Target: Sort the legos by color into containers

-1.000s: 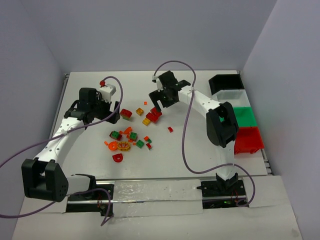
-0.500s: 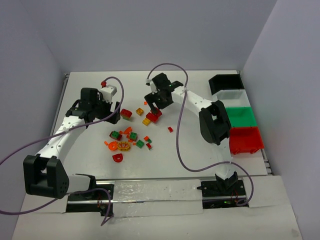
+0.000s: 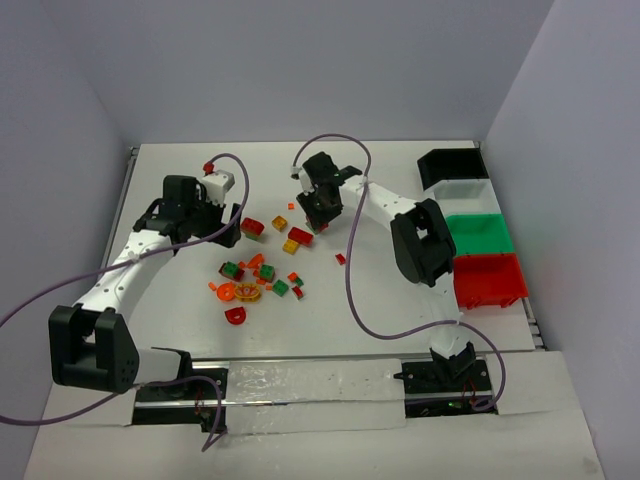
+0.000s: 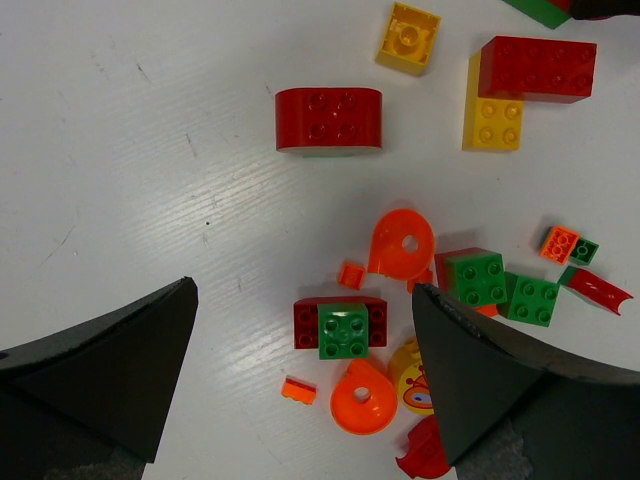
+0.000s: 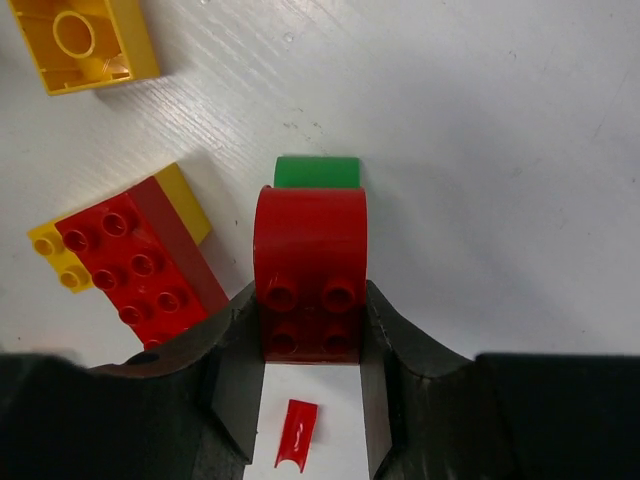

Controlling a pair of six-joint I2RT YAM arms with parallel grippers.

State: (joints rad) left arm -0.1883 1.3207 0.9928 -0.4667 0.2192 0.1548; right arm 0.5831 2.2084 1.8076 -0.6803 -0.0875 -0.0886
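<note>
In the right wrist view a red round-topped lego (image 5: pixel 310 255) stands on the table with a green piece (image 5: pixel 317 171) behind it. My right gripper (image 5: pixel 310 345) is shut on it, both fingers (image 5: pixel 232 350) pressed to its sides. A red-on-yellow brick (image 5: pixel 135 262) lies just to its left. My left gripper (image 4: pixel 305 300) hangs open above a green-on-dark-red brick (image 4: pixel 343 328) and orange round pieces (image 4: pixel 362 395). In the top view the other loose legos (image 3: pixel 260 275) lie mid-table. The containers stand at the right edge: black (image 3: pixel 452 165), white (image 3: pixel 466 195), green (image 3: pixel 478 232), red (image 3: pixel 490 281).
A small red tile (image 5: pixel 295 432) lies between my right fingers, and a yellow square brick (image 5: pixel 85 40) sits at the upper left. A second red rounded brick (image 4: pixel 328 118) lies ahead of the left gripper. Grey walls close the table at the back and sides.
My right gripper moved left and down onto the brick cluster, and its jaws closed from wide open onto the red round-topped lego. The left arm barely moved.
</note>
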